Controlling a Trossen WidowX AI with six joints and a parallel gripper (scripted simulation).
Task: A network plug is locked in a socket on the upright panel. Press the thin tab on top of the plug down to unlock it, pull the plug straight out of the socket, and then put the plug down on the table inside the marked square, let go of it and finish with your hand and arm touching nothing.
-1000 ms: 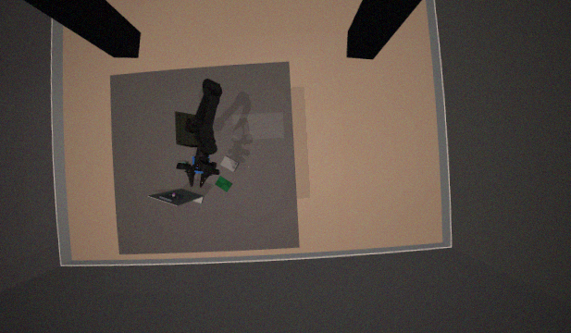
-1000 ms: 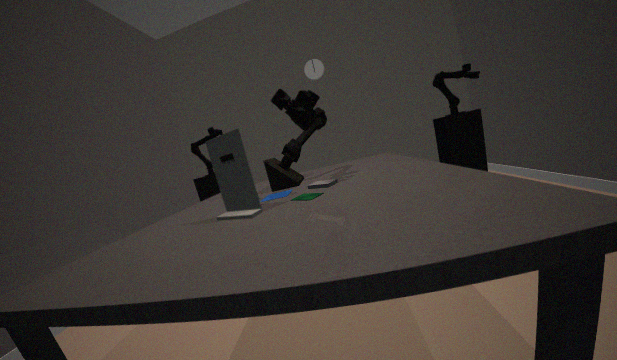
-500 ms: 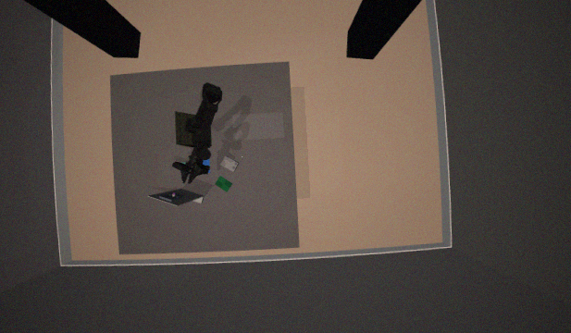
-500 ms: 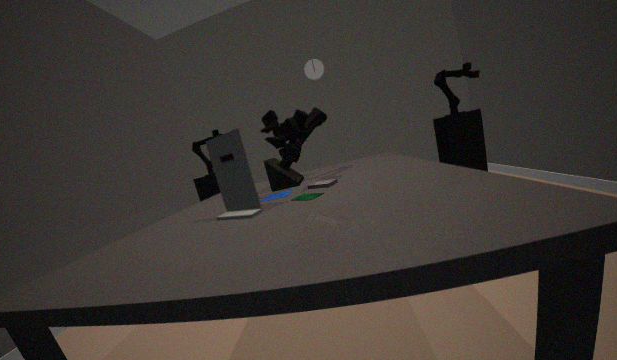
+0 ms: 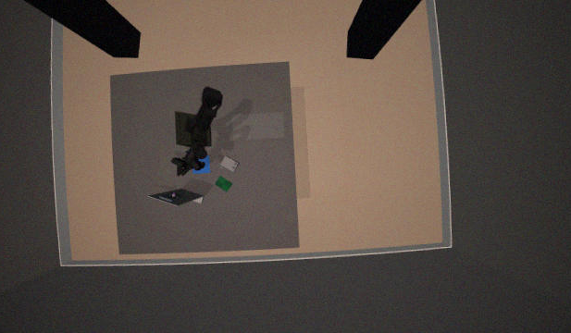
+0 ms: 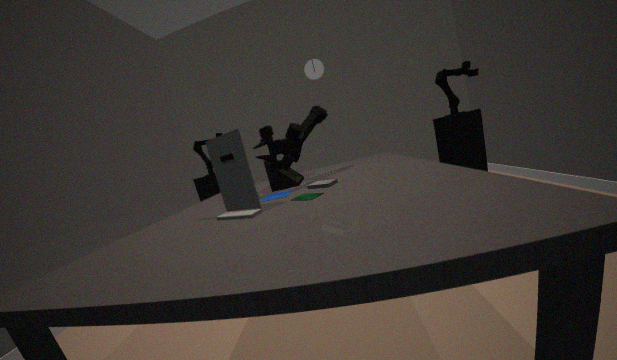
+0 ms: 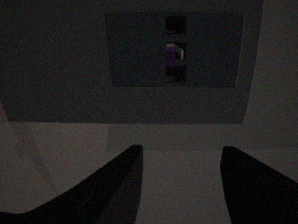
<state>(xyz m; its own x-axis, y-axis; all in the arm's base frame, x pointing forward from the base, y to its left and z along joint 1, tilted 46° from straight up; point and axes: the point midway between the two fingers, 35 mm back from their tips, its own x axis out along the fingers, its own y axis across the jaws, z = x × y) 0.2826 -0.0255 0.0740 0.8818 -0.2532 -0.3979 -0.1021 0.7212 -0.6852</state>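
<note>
The upright panel [image 5: 188, 196] [image 6: 235, 182] [image 7: 55, 65] stands on the table. Its dark faceplate [image 7: 135, 52] has three openings in a column. A purple plug [image 7: 170, 56] [image 5: 173, 194] sits in the middle one, with a small pale part at its top; whether that is the tab I cannot tell. My gripper [image 7: 182, 156] [image 5: 177, 167] [image 6: 256, 152] is partly open and empty, in front of the panel and apart from it. A flat blue square [image 5: 206, 170] [image 6: 278, 196] and a flat green one [image 5: 224, 183] [image 6: 308, 197] lie on the table; which is the marked square I cannot tell.
A thin pale grey box [image 5: 229, 163] [image 6: 322, 184] lies near the green patch. The panel stands on a pale foot [image 6: 239, 214]. The arm's dark base [image 5: 183, 131] is behind the blue patch. Other arms on dark stands [image 6: 463, 140] are in the background.
</note>
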